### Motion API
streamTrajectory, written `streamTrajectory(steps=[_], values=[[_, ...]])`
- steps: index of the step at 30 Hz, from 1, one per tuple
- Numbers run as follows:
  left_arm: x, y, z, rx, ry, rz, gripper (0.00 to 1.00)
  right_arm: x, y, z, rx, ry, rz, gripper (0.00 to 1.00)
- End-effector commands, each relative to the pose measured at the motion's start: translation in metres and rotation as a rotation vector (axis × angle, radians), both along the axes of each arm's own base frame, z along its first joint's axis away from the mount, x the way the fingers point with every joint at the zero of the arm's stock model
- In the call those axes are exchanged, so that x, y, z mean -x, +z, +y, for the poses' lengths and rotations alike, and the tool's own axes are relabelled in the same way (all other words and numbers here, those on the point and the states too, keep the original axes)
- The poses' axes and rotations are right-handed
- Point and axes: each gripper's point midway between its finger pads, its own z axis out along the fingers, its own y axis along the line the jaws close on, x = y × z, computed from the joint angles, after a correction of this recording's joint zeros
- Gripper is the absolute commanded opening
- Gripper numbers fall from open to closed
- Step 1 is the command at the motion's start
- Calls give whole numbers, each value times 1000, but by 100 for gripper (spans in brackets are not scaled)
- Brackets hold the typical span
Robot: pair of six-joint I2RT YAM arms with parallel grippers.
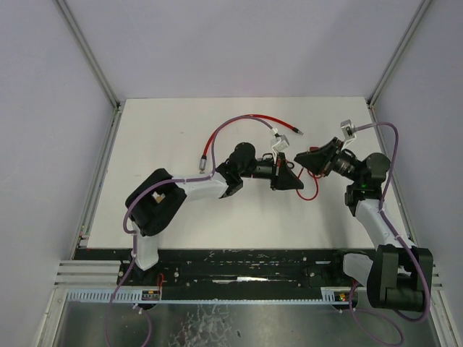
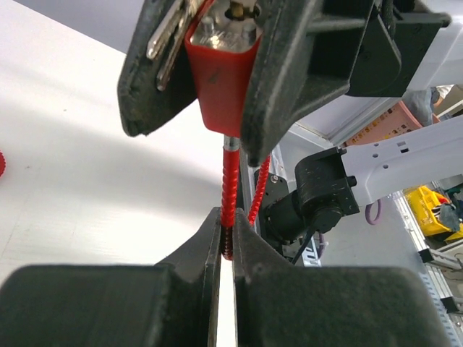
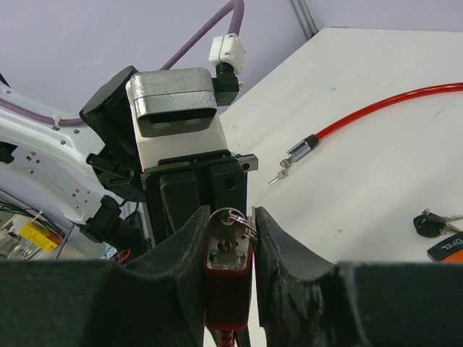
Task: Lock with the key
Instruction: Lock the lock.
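The red lock body (image 3: 228, 278), a squarish plastic block with silver keys (image 2: 165, 40) and a ring at its top end, is clamped between the fingers of the right gripper (image 3: 230, 217). Just below that grip, the left gripper (image 2: 226, 225) is pinched tight on the red ribbed cable (image 2: 230, 170) coming out of the body.

Count: one red lock body (image 2: 221, 79), with one red cable (image 3: 391, 108) ending in one metal pin (image 3: 298, 150). Keys: two key blades (image 2: 165, 36) hanging at the lock, and one black-headed key (image 3: 427, 225) lying apart on the single table (image 1: 181, 238). Grippers: two, the left gripper (image 2: 225, 228) and the right gripper (image 2: 206, 126).
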Motion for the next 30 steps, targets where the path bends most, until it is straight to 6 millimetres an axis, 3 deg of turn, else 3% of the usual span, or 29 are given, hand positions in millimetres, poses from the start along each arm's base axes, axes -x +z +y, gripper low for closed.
streamTrajectory(steps=[1, 12, 13, 19, 30], values=[[-8, 40, -1, 164, 46, -49, 0, 4, 13, 5, -21, -19, -101, 0], [-18, 64, -4, 260, 97, -25, 0, 6, 7, 11, -56, -35, -122, 0], [-20, 74, -2, 299, 111, -19, 0, 6, 4, 12, -57, -36, -118, 0], [-25, 89, 5, 402, 153, 30, 0, 3, 3, 11, -61, -54, -118, 0], [-5, 96, -13, 410, 27, 48, 0, 3, 4, 9, -46, -73, -149, 0]])
